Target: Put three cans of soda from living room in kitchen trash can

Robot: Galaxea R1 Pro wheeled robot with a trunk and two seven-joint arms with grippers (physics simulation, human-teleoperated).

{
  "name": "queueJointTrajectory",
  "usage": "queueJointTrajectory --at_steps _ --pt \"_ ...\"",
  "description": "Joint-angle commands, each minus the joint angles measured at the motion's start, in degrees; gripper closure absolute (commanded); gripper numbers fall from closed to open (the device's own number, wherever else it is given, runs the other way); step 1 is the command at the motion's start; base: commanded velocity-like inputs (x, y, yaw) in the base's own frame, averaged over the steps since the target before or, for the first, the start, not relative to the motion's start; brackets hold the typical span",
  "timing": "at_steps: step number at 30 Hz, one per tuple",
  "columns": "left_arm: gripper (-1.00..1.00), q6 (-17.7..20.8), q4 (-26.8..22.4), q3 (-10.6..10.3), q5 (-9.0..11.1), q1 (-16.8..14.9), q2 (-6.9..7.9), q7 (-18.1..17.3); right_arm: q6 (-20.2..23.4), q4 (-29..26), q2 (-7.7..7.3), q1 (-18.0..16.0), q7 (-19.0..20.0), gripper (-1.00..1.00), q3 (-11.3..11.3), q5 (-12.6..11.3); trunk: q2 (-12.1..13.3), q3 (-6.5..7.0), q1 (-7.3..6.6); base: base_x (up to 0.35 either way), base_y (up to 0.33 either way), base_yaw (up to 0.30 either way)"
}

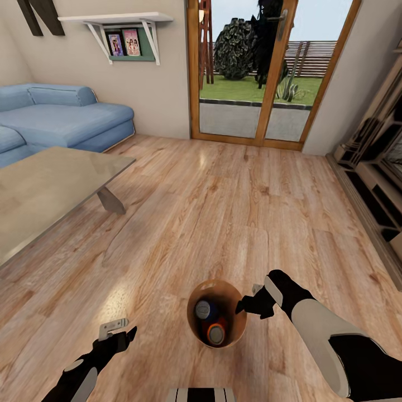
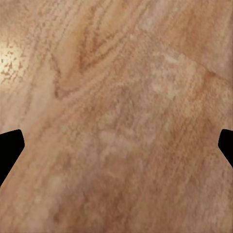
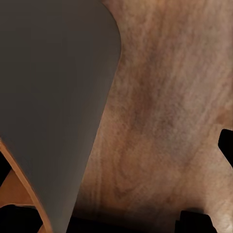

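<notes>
1. I am looking down over both arms in the wood-floored living room (image 1: 223, 212), with the blue corner sofa (image 1: 61, 120) and the glass-topped coffee table (image 1: 44, 190) off to my left and a wood-framed glass door (image 1: 262, 72) ahead.
2. The small round bin with the copper-brown inside (image 1: 235, 321) stands on the floor between my arms, close in front of the base.
3. Inside it I see cans of soda: a blue can with a grey top (image 1: 205, 310) and an orange can (image 1: 216, 334) just beside it. I cannot make out a third.
4. My right gripper (image 1: 249, 304) is at the bin's rim on its right side. In the right wrist view the bin's grey outer wall (image 3: 53, 107) is close up, with one fingertip (image 3: 226, 145) off to the edge. I cannot tell whether its jaws actually clamp the rim.
5. My left gripper (image 1: 120, 330) hangs over bare floor, left of the bin and apart from it. The left wrist view shows its fingertips (image 2: 9, 145) spread wide with nothing between them but wood planks (image 2: 116, 116).
</notes>
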Motion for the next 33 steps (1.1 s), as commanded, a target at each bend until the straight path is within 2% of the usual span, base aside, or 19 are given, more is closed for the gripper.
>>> queueJointTrajectory --at_steps 1,33 --pt "-1.0 0.0 0.0 0.0 0.0 0.0 0.0 0.0 -0.02 0.0 0.02 0.0 0.0 -1.0 0.01 0.0 0.0 0.0 0.0 0.0 0.0 0.0" --pt "-1.0 0.06 0.0 -0.01 0.0 0.0 0.0 0.0 -0.08 0.0 0.08 0.0 0.07 -1.0 0.21 -0.08 0.0 0.0 0.0 0.0 0.0 0.0"
